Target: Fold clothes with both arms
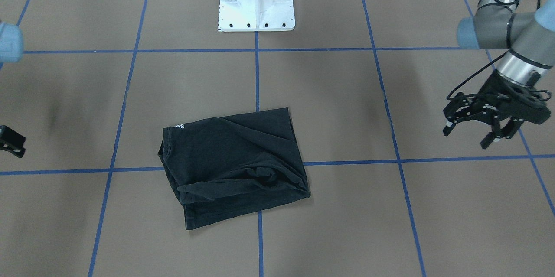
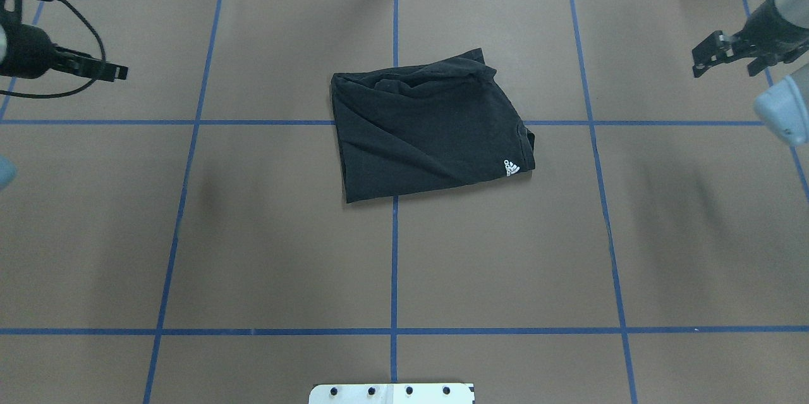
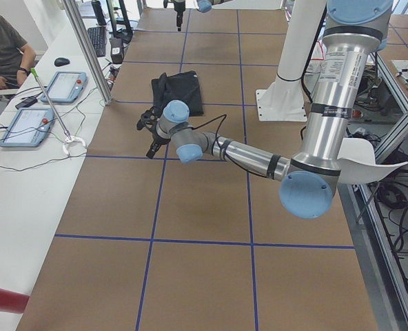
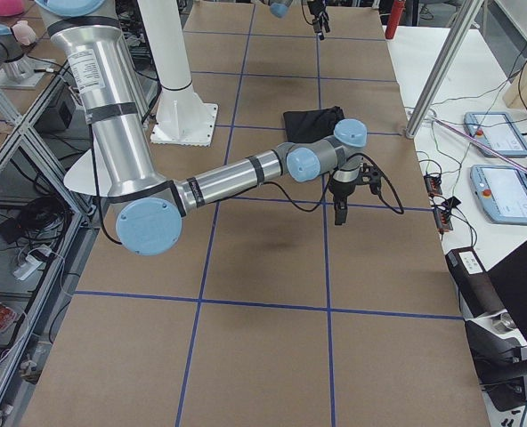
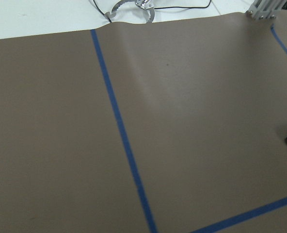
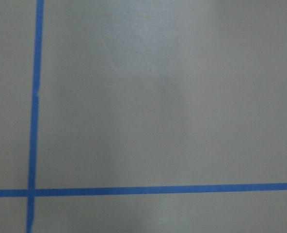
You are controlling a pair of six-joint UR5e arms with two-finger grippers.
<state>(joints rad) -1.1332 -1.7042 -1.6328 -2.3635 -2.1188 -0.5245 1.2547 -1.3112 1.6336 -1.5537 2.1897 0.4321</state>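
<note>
T-shirt: black, folded to a rough rectangle, flat on surface before white pedestal | left gripper: well aside of pedestal, fingers spread, empty | right gripper: pedestal's opposite side, fingers apart, empty

The left arm is built of polished silver tubes joined by grey housings with round light-blue caps; black bands ring the tubes, and a white printed label sits on the thick section; the right arm matches it, label included; a thin black cable loops beside each wrist; the left gripper is matt black, with two jointed linkage fingers; the right gripper is likewise black; the white pedestal carries a row of dark bolt holes.
</note>
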